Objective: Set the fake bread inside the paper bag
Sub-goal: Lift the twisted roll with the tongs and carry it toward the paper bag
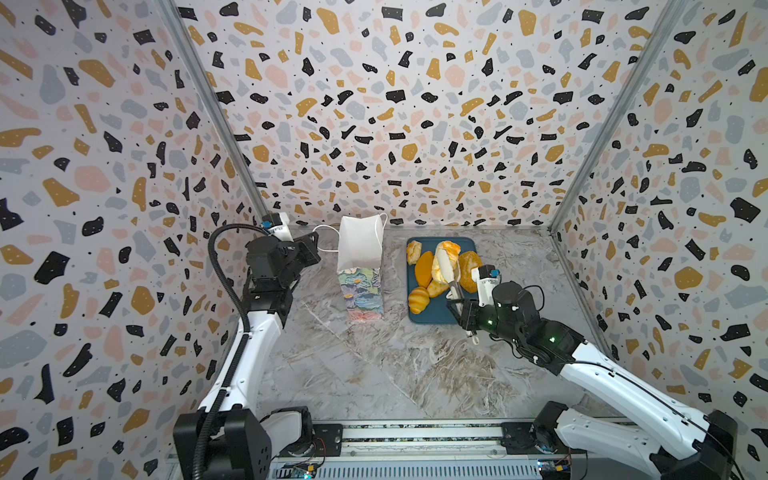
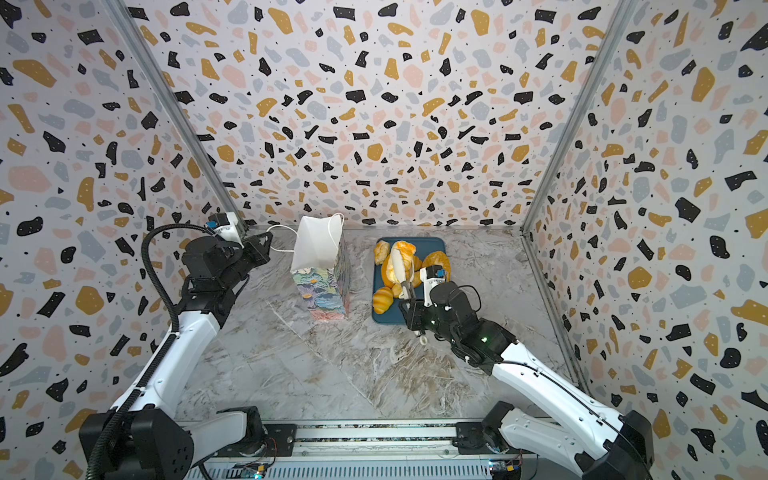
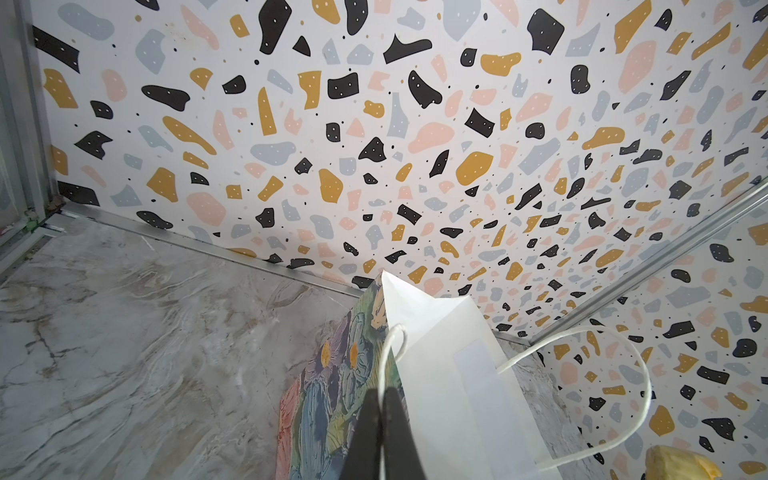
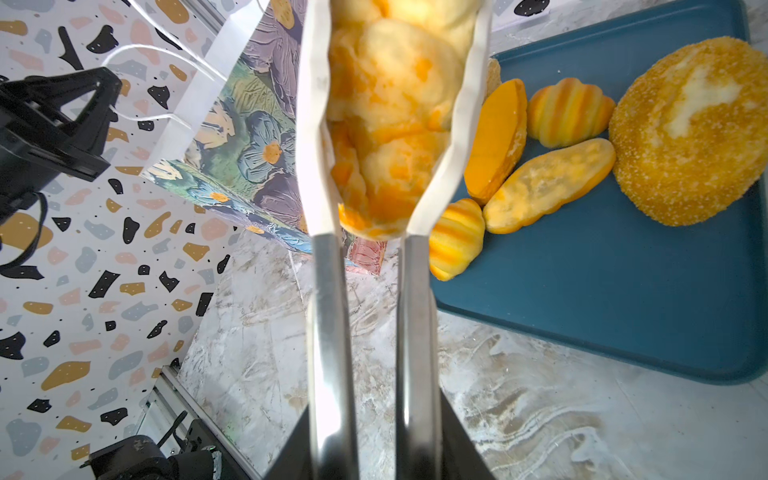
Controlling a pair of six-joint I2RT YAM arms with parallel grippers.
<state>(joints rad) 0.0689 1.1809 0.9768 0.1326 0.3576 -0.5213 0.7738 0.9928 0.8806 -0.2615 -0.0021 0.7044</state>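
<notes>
While the right pincer (image 1: 457, 302) clamps tongs (image 4: 330, 311) around a plaited bread (image 4: 395, 104), the left pincer (image 3: 381, 399), at nine o'clock of the paper bag (image 1: 359, 245), is closed on its handle (image 3: 385, 353).

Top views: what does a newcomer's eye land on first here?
The right gripper clamps tongs that hold a plaited pastry up over the dark-blue tray, where the other fake bread lies. Left of the tray the flowered paper bag stands upright and open, its cord handle pinched by the shut left gripper. Loud terrazzo walls frame it all.
</notes>
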